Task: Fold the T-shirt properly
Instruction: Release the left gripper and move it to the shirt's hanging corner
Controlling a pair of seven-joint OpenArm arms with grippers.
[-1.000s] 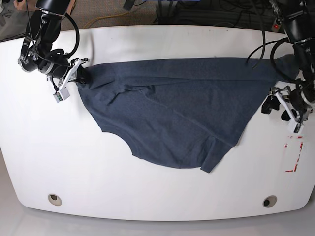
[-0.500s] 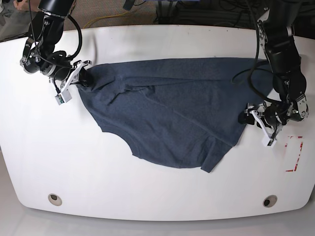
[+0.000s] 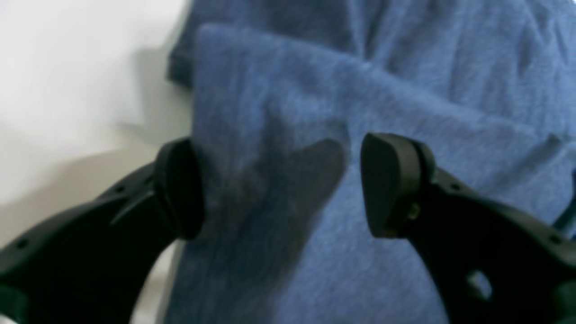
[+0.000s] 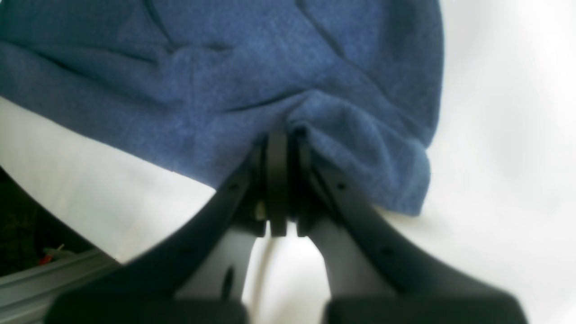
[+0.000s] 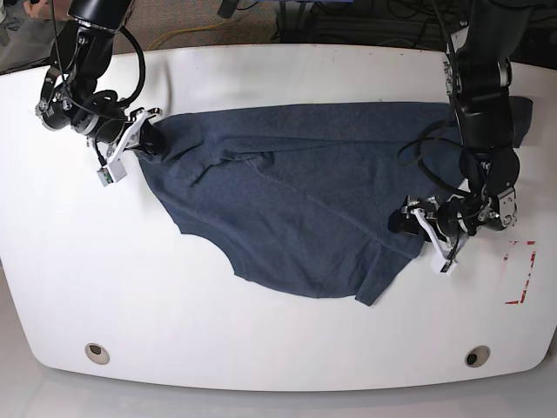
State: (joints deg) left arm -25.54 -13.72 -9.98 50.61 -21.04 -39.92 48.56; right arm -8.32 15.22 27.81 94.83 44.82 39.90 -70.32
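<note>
You see the T-shirt (image 5: 305,192) lying spread on the white desk (image 5: 261,340), a wide dark blue sheet that covers the middle of the desk and reaches toward both arms. Its far edge runs almost straight, and its near edge hangs down to a rounded point.

Your right tool (image 4: 279,148) is at the end of the T-shirt that is on the left of the base view. It is clenched on a bunched fold of the cloth: in the right wrist view the two jaws are pressed together and the fabric gathers into wrinkles just at their tips. The corner of the T-shirt beside this tool curls down onto the desk.

Your left tool (image 3: 279,184) is at the opposite end of the T-shirt, over its near side edge. Its jaws stand apart, released, and the cloth lies between them and below them. One pad (image 3: 180,189) is right at the edge of the fabric, next to the bare desk. The left wrist view is blurred, so I cannot say surely if the pads touch the cloth.

On the desk beyond the left tool, away from the T-shirt, there are red marks (image 5: 520,274).
</note>
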